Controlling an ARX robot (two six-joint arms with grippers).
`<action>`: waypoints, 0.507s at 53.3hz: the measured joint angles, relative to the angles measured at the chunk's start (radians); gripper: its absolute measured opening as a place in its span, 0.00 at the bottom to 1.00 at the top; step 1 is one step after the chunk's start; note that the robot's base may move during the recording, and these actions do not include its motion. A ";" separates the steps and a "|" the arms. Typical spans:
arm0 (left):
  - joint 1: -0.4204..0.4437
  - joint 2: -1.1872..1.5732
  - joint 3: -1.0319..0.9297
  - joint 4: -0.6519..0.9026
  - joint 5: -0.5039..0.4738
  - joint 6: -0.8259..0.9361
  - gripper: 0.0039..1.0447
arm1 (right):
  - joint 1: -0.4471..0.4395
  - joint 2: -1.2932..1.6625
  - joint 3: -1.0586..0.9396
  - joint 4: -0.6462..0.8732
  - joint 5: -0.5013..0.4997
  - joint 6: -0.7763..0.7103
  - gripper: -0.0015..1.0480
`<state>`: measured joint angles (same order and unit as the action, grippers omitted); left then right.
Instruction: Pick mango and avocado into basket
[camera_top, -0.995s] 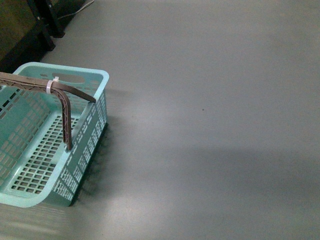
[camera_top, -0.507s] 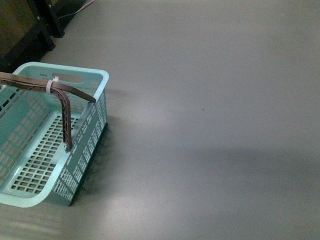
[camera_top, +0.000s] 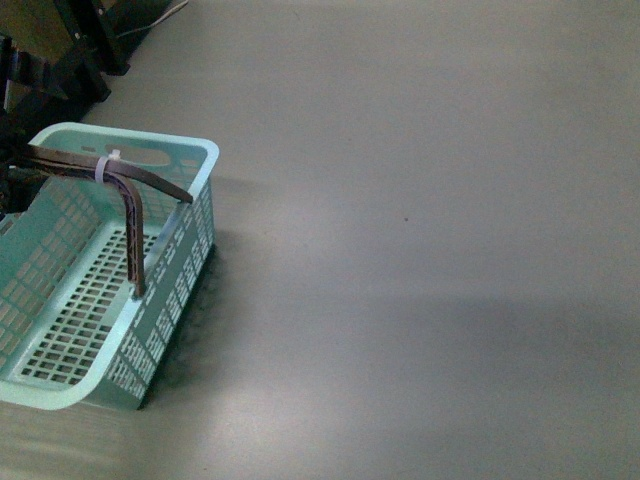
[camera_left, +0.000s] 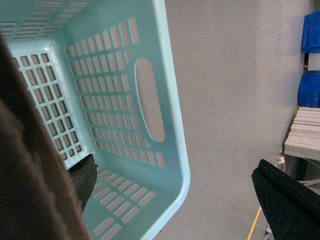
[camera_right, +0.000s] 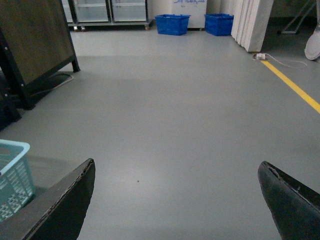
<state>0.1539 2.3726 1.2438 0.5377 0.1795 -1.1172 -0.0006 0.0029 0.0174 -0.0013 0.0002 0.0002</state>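
We are looking at the basket (camera_top: 180, 275), light teal with slotted walls, sitting on the grey floor (camera_top: 420, 250) at our left. Its brown handle (camera_top: 130, 230) is standing raised and is carrying a white zip tie (camera_top: 100, 170). Our left end effector (camera_left: 174, 167) is gaping wide across the basket's end wall, one finger inside and one outside. Our right end effector (camera_right: 176, 167) is spreading wide too, over open floor right of the basket. Inside the basket we are seeing only its slotted bottom. Far off, blue crates (camera_right: 172, 23) are standing.
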 joint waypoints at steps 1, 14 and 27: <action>-0.002 0.007 0.020 -0.003 0.000 0.003 0.92 | 0.000 0.000 0.000 0.000 0.000 0.000 0.92; -0.010 0.071 0.106 0.002 0.000 -0.004 0.89 | 0.000 0.000 0.000 0.000 0.000 0.000 0.92; -0.006 0.080 0.046 0.090 0.008 -0.133 0.40 | 0.000 0.000 0.000 0.000 0.000 0.000 0.92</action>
<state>0.1474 2.4531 1.2900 0.6273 0.1875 -1.2499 -0.0006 0.0029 0.0174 -0.0013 0.0002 0.0002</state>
